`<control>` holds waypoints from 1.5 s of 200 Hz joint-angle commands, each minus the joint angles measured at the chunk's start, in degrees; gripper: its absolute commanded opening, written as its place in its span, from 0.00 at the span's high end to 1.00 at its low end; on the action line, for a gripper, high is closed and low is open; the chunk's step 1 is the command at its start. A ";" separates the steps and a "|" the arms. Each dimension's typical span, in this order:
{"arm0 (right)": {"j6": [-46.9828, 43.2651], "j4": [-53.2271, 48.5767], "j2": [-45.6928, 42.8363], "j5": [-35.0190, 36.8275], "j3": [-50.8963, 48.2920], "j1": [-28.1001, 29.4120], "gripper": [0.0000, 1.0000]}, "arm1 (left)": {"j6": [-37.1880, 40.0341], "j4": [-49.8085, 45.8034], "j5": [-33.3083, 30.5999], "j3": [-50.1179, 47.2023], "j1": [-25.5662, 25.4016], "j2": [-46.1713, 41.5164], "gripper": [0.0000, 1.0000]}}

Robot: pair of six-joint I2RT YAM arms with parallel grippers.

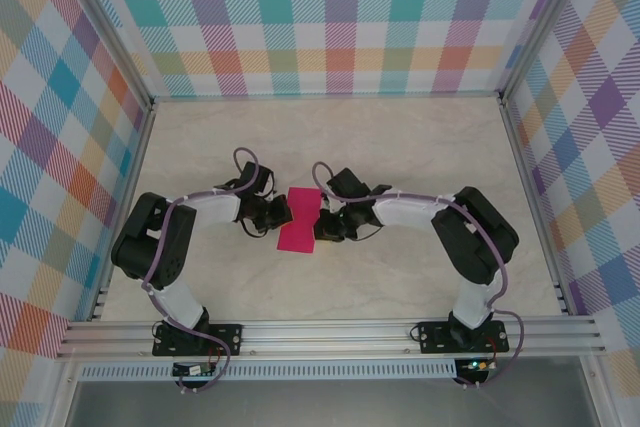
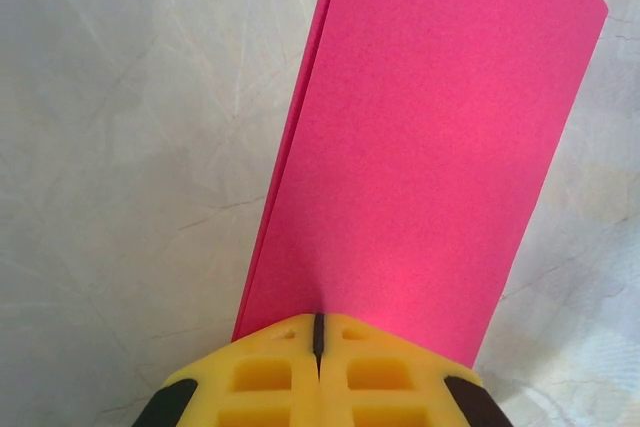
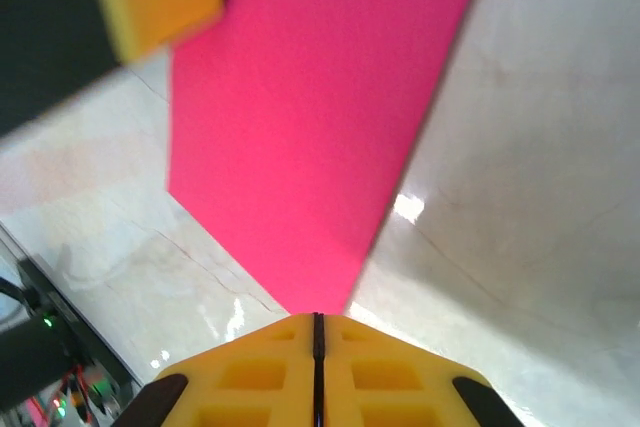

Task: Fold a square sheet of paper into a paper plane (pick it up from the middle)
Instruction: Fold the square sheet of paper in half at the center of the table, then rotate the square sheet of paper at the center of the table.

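While your left gripper has its jaws pressed fully together on the near end of the folded magenta sheet of paper, your right gripper is closed almost as tightly, pinching a corner of the same sheet at its fingertips. You have the sheet spanning the gap between both grippers over the table, reaching straight out ahead of each.

Top view looks down; both wrist views closely share paper
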 commanded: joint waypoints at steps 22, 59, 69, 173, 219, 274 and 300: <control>-2.14 -10.80 9.04 9.20 19.09 -1.26 0.93 | 4.36 -11.19 -7.17 -3.58 -0.57 -3.44 0.88; -0.07 -16.06 17.54 12.15 29.81 -1.59 0.94 | -0.61 -15.04 -9.66 -1.77 -0.56 -12.49 0.74; -0.58 -16.56 19.76 10.91 32.44 -1.77 0.94 | -2.31 -15.46 -10.47 -2.50 -0.48 -14.60 0.71; -3.21 -30.53 32.37 14.53 47.49 -2.97 0.93 | -8.66 -17.85 -13.29 -6.11 -0.56 -26.88 0.47; 4.19 -33.56 22.91 27.02 34.64 -5.44 0.93 | -10.72 -14.72 -10.44 -6.25 -1.98 -24.98 0.46; 15.39 -21.47 6.02 21.33 7.05 -10.17 0.93 | -15.14 -9.82 -8.83 -7.17 -7.43 -23.05 0.51; 15.21 -11.10 -2.14 16.55 -0.92 -11.52 0.93 | -20.06 -1.25 -7.10 -8.84 -11.68 -20.88 0.63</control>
